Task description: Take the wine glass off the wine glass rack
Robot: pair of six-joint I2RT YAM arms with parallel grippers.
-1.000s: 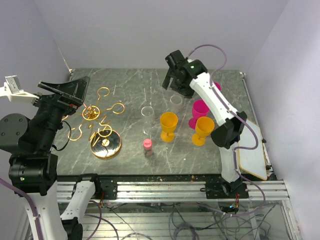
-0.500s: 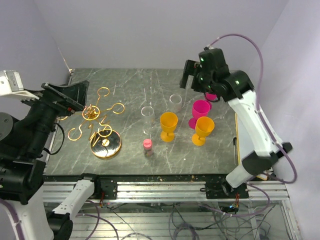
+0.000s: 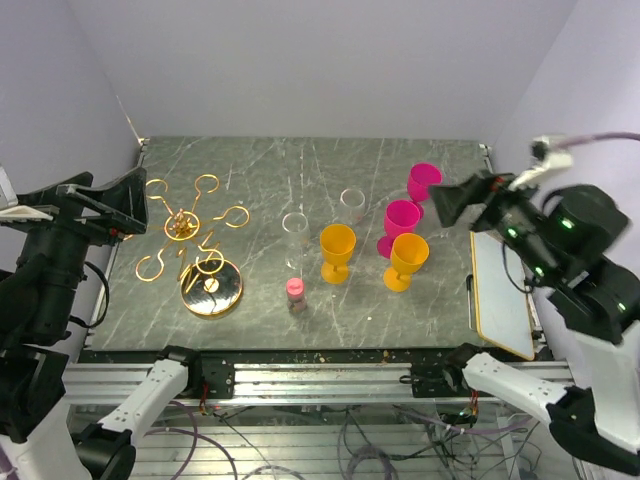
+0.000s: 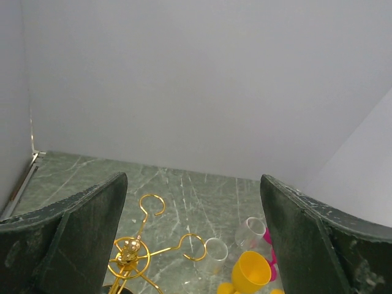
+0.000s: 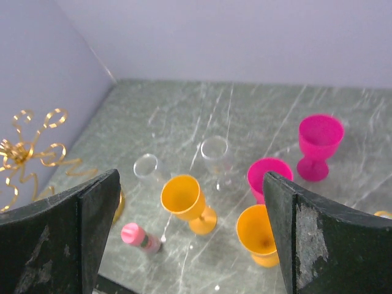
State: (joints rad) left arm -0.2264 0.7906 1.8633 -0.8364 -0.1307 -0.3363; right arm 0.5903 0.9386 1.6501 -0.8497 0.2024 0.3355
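- The right gripper [image 3: 468, 203], which half a second ago hung over the far pink goblets, has pulled back to the right edge above a white board [image 3: 502, 300]. Its fingers stand wide apart and hold nothing.
- The left gripper [image 3: 98, 203] has drawn away to the left. Its fingers are also spread wide and empty.
- The rack [image 3: 190, 240] has not moved. It stands at the near left of the table [image 3: 260, 165], just right of the left gripper and well apart from the right one.
- It is gold wire, with curled, ring-ended arms spreading from a central post on a round shiny base.
- A pink-capped bottle [image 3: 295, 293] stands near its base, on the right.
- Two clear wine glasses [image 3: 295, 225] stand upright on the table, right of the rack.
- Two yellow goblets [image 3: 337, 250] stand beside them.
- Two pink goblets [image 3: 424, 182] stand farther off to the right.
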